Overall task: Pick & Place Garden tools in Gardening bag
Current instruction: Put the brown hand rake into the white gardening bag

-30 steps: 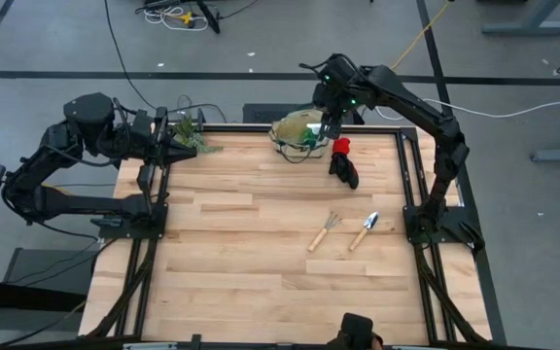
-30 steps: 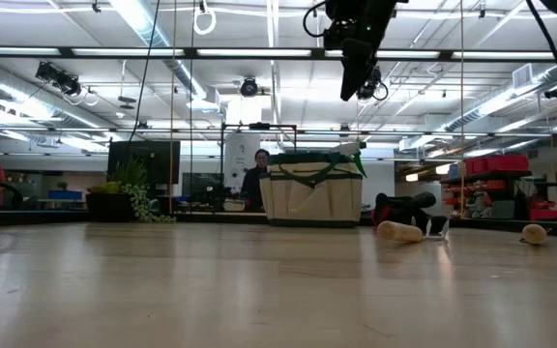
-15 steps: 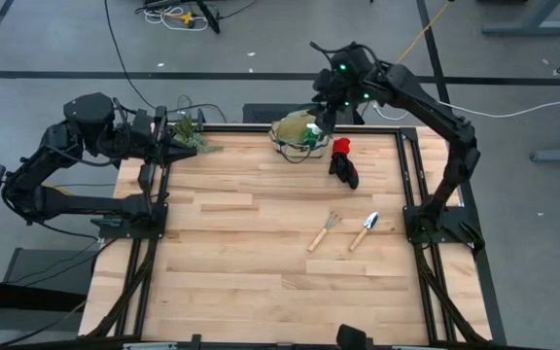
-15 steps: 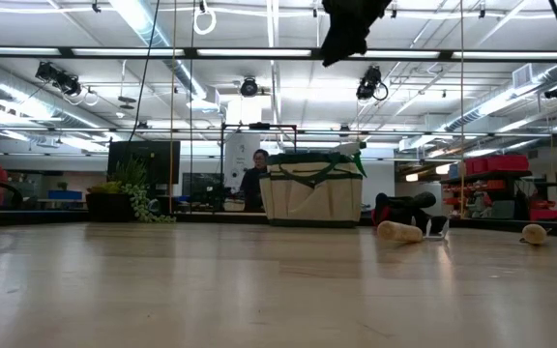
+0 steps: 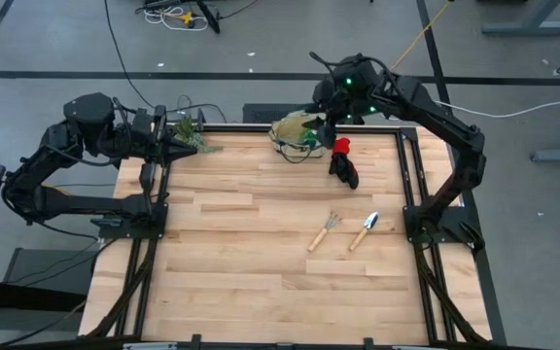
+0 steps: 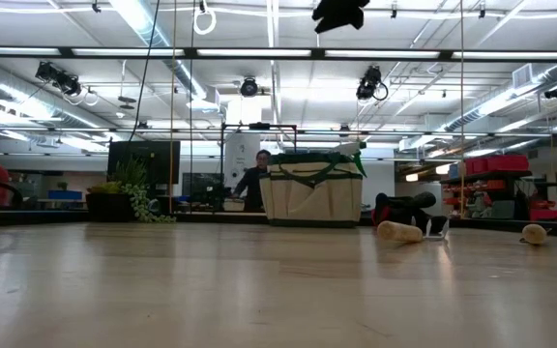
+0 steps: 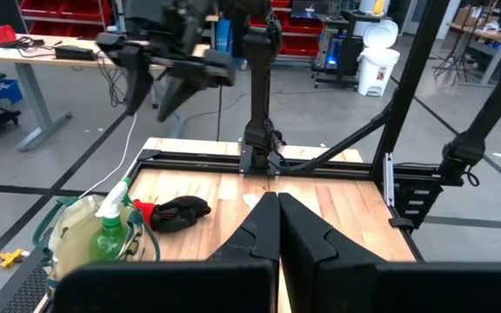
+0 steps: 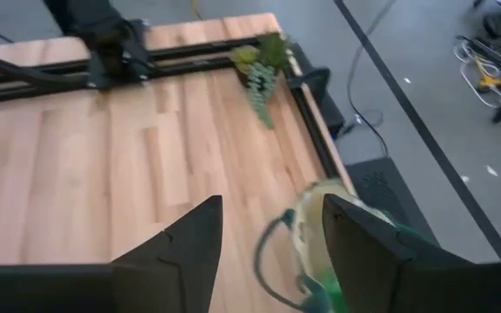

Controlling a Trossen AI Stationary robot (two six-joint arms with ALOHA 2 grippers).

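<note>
1. My right gripper [image 5: 331, 119] hangs with fingers open over the gardening bag [image 5: 297, 129] at the counter's [image 5: 261, 253] 12 o'clock edge.
2. Glove [image 5: 342, 161] at the bag's 4 o'clock; rake [image 5: 324, 230] and trowel [image 5: 364, 229] lie farther toward 5.
3. Left gripper [image 5: 178, 151] fingers closed, parked at 10.

In the low view the right tool [image 6: 338, 14] is cut off at 12 o'clock, and the rake shows handle and head, the trowel only its handle end [image 6: 399, 231], blade hidden.
</note>
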